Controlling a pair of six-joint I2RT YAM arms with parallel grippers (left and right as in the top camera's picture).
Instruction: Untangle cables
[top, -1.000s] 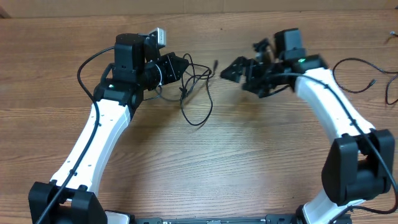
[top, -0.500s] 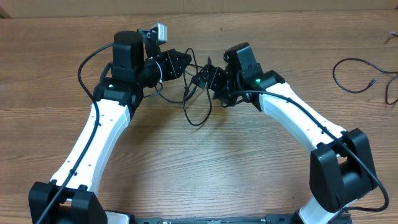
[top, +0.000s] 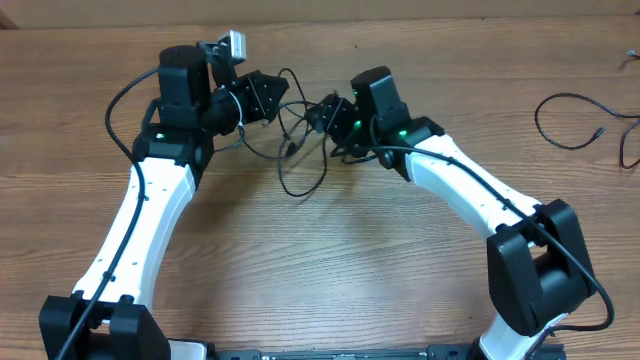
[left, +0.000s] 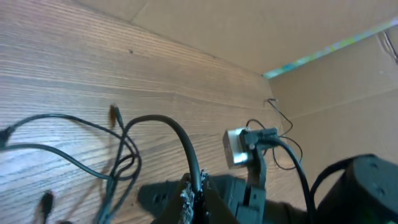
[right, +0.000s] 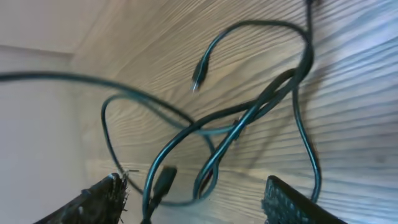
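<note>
Wood-grain table (top: 330, 270), light brown, grain running L–R. Centre-back: thin black cable tangle (top: 298, 194), lower loop hanging above the top, upper strands raised off it. Far R side, well apart from the tangle: separate loose cable (top: 538, 120), curled in an open loop w/ small plug end, flat on the wood.

Overhead: fixed high, looks down at a slant on the table (top: 330, 260); the cables (top: 300, 150) lie just far of centre. Left wrist: very close and low beside the cables, facing across them toward the back wall (left: 217, 25). Right wrist: very close above the cables, angled down. All three views share the cables.
</note>
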